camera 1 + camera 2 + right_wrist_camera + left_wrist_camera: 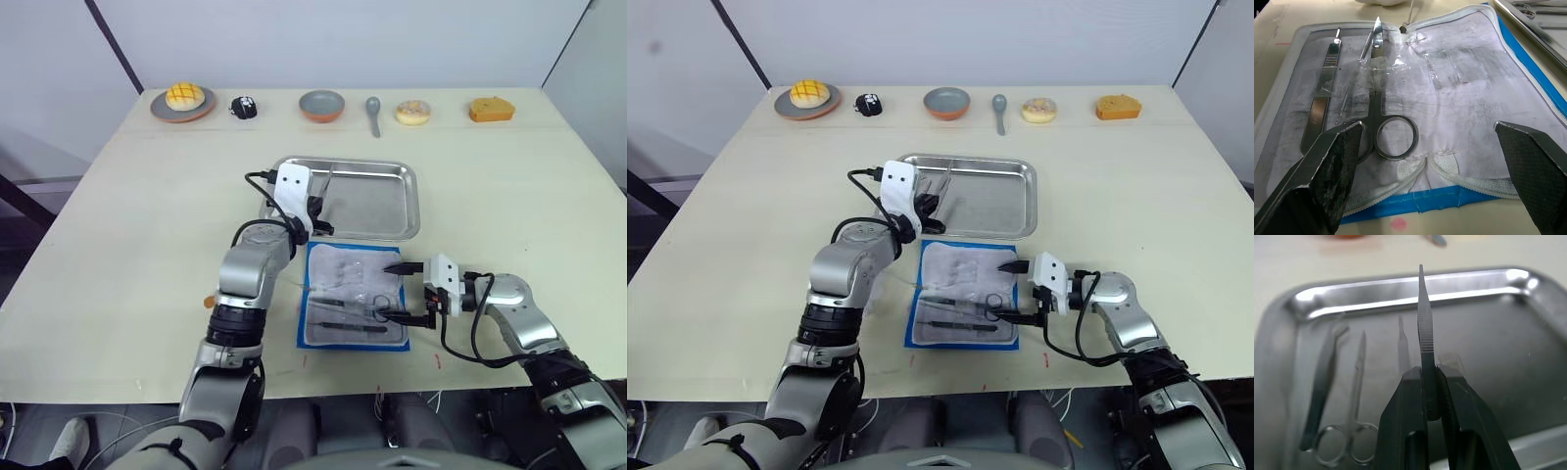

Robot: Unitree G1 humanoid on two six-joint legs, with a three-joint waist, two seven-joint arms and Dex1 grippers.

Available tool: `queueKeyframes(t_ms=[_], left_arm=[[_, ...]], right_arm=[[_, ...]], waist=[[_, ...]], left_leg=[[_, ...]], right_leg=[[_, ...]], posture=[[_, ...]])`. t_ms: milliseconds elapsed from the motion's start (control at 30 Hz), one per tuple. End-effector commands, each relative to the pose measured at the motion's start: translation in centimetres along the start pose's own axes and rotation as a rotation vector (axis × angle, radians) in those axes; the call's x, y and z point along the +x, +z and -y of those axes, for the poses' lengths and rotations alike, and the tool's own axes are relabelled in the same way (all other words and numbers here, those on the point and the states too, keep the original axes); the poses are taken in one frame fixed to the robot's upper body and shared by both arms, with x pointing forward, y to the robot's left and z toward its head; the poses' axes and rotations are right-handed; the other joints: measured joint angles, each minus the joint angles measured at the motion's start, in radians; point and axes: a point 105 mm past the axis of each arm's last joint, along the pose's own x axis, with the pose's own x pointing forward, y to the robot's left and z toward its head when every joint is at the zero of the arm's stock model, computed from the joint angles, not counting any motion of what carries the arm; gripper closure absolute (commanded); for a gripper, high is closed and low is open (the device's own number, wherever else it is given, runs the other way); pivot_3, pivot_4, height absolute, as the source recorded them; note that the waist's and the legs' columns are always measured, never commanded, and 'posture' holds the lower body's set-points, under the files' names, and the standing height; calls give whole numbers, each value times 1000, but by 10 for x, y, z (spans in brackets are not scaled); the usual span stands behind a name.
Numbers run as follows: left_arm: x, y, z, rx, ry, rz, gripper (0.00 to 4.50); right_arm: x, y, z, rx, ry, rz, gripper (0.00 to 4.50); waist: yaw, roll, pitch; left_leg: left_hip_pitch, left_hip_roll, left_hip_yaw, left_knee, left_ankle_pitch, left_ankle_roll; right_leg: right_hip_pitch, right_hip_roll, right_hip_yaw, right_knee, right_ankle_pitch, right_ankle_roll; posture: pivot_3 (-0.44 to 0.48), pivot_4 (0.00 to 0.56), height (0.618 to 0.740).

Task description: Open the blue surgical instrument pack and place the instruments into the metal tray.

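Left gripper (1426, 382) was clamped on a slim ridged silver forceps (1423, 318), holding it over the shiny rectangular stainless-steel tray (392, 227), above its left end where two slim silver instruments (1354, 382) lay. Bright-blue fabric pack (355, 294) lay open just in front of the tray. Right gripper (403, 291) was at the pack's right edge, fingers spread wide, with silver ring-handled scissors (1377, 98) between them.

- instrument pack (353, 299) lies open on table (127, 245), just in front of metal tray (392, 201)
- scissors (1382, 117) on pack lining
- bowl (321, 105), spoon (373, 113) behind tray
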Motion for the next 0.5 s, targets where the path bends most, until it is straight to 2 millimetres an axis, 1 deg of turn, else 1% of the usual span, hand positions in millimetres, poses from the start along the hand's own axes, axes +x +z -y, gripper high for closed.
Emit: queueKeyframes(t_ms=[33,100,167,233,300,400,500], left_arm=[[12,9,6,9,14,23,4453],[17,10,7,9,21,19,4453],[20,10,7,-26,28,14,4453],[23,12,11,-37,17,3,4453],[25,14,12,-17,18,-3,4453],[26,11,9,-18,33,-27,4453],[26,7,11,-47,15,-44,4453]], right_arm=[[3,-43,-23,102,64,-166,0],[2,-43,-22,100,65,-167,0],[2,-43,-22,99,65,-170,0],[2,-43,-22,98,65,-169,0],[2,-43,-22,98,65,-169,0],[3,-43,-23,98,62,-168,0],[3,-43,-23,100,60,-165,0]], waist=[[-1,0,0],[-2,0,0],[-2,0,0],[-2,0,0],[-2,0,0],[-2,0,0],[-2,0,0]], left_leg=[[0,0,0,0,0,0],[0,0,0,0,0,0],[0,0,0,0,1,-2],[0,0,0,0,1,-2],[0,0,0,0,1,-2],[0,0,0,0,2,-4],[0,0,0,0,2,-4]], right_leg=[[0,0,0,0,0,0],[0,0,0,0,0,0],[0,0,0,0,0,0],[0,0,0,0,0,0],[0,0,0,0,0,0],[0,0,0,0,0,0],[0,0,0,0,0,0]], posture=[[0,150,732],[0,150,732],[0,150,732],[0,150,732],[0,150,732],[0,150,732],[0,150,732]])
